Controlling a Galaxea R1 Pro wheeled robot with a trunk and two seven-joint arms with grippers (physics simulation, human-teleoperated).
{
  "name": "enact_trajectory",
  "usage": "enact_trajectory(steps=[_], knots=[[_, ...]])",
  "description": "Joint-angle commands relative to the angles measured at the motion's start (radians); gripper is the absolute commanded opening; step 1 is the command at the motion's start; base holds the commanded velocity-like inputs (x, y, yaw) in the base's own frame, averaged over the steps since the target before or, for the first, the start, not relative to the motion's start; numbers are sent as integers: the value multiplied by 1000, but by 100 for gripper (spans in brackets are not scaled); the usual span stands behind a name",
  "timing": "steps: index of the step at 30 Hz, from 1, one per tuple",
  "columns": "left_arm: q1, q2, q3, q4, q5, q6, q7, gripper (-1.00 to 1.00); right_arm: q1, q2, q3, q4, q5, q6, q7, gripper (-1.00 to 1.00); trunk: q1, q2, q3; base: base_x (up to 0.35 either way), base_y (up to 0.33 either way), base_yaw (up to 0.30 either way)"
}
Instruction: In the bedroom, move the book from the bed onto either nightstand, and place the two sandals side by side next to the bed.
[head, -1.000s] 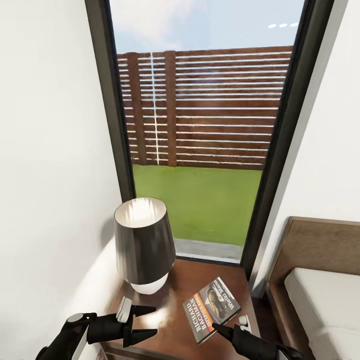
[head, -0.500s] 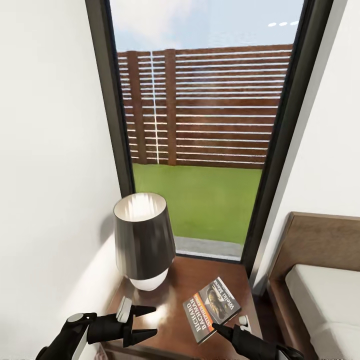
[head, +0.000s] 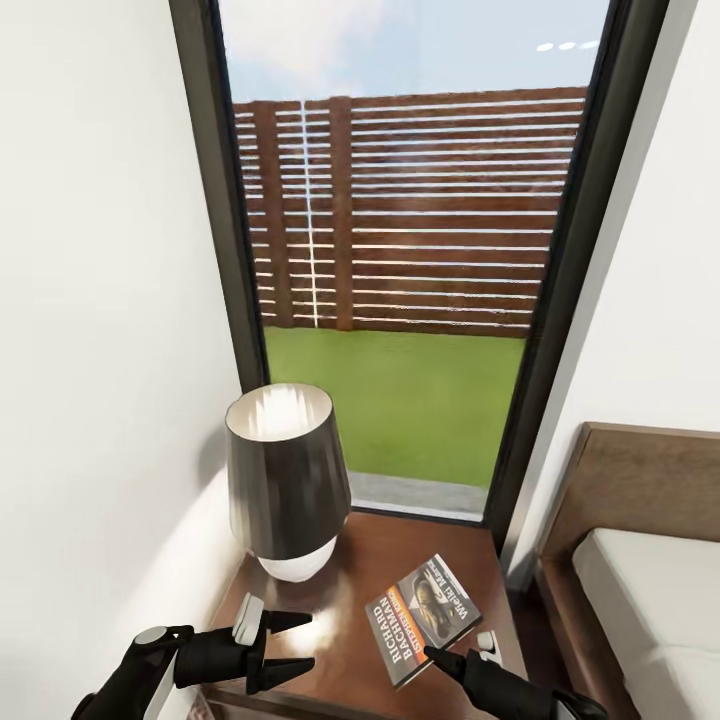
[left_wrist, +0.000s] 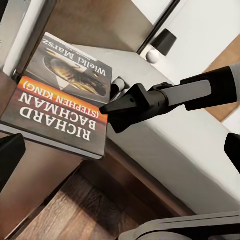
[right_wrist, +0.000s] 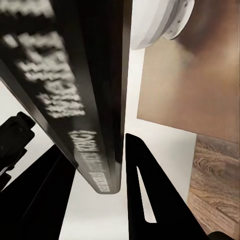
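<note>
The book (head: 423, 617) is held in the air over the reddish-brown nightstand (head: 340, 625), near its right front corner, cover up. My right gripper (head: 455, 655) reaches it from the front and is shut on the book's near edge. In the right wrist view the book (right_wrist: 95, 100) stands edge-on between the two dark fingers. The left wrist view looks across the book (left_wrist: 60, 100) at the right gripper (left_wrist: 110, 100). My left gripper (head: 300, 643) hovers open over the nightstand's front left, holding nothing. The bed (head: 650, 620) is at the right. The sandals are out of view.
A lamp (head: 285, 480) with a dark shade and white base stands on the nightstand's back left. Behind it is a tall dark-framed window (head: 400, 250), with white walls on both sides. The brown headboard (head: 650, 480) rises right of the nightstand. Wood floor (left_wrist: 75, 210) lies below.
My body has moved slightly, shifting the room in view. The book and both arms have not moved in the picture.
</note>
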Motion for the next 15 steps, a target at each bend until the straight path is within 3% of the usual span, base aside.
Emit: enact_trajectory(steps=[1,9,15], knots=[[-1,-1,4,-1,-7,7,-5,100,-1,0,-7,0,1,10,3,-100,0,0,-1,234,0,0],[-1,-1,4,-1,-7,7,-5,100,-1,0,-6,0,1,10,2,-100,0,0,-1,76,0,0],[-1,-1,5,-1,-7,7,-5,100,-1,0,-6,1,1,11,4,-100,0,0,-1,228,0,0]])
